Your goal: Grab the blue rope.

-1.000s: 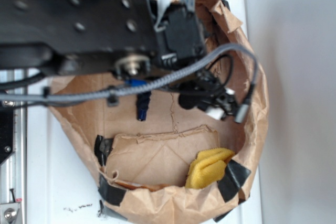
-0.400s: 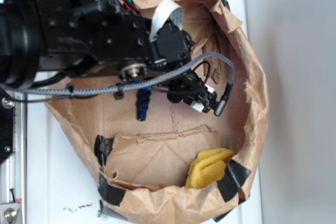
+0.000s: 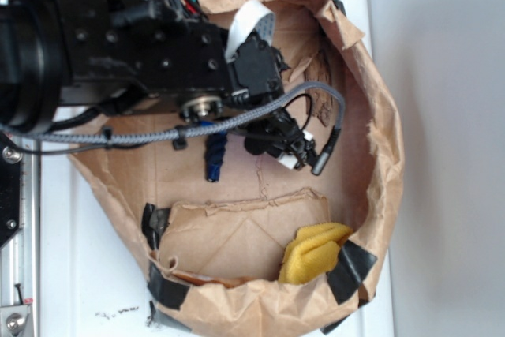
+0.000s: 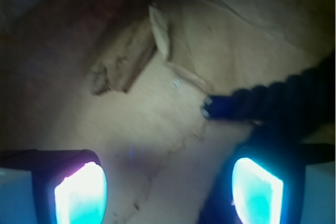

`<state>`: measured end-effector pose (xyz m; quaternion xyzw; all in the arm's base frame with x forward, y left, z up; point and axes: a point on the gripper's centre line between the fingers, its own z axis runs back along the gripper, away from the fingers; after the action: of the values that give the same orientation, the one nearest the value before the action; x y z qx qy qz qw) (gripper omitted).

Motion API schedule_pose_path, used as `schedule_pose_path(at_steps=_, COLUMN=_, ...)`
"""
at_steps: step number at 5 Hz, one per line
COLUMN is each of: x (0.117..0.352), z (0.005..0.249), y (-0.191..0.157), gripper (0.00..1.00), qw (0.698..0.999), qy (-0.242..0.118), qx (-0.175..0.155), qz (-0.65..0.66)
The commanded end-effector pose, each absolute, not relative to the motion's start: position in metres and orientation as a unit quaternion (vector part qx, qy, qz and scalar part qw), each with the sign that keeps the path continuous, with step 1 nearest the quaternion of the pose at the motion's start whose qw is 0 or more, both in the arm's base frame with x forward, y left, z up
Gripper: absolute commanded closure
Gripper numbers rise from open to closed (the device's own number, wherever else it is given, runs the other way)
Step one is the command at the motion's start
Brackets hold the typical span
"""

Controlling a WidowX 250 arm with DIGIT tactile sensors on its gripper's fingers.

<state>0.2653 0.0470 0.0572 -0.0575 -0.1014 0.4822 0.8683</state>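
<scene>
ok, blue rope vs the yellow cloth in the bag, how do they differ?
Colour: the blue rope is dark navy with a brighter blue end; the yellow cloth is plain yellow.
Shape: the rope is thin and twisted; the cloth is a soft folded lump.
Place: the rope lies mid-floor, partly under the arm and grey cable; the cloth sits against the bag wall, uncovered.
Both rest inside the paper bag, ungripped.

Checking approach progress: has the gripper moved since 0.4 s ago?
Yes. The gripper shifted slightly left toward the blue rope, which stays put on the paper bag.
</scene>
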Motion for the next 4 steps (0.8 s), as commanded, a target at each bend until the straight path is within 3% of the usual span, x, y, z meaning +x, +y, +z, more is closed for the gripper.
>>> schedule_pose_path(at_steps=1, x=0.257, z=0.111, y=0.067, gripper=0.00, qw=0.845, qy=-0.141, qx=-0.111, qz=0.503)
schedule_pose_path(at_steps=3, x=0.252, z=0.071, y=0.070, gripper=0.00, qw=0.857, qy=-0.115, qx=-0.055, qz=0.499)
schedule_pose_path(at_steps=4, x=0.256, z=0.055, y=0.068, gripper=0.00, qw=0.863, qy=-0.119, qx=-0.048, qz=0.488)
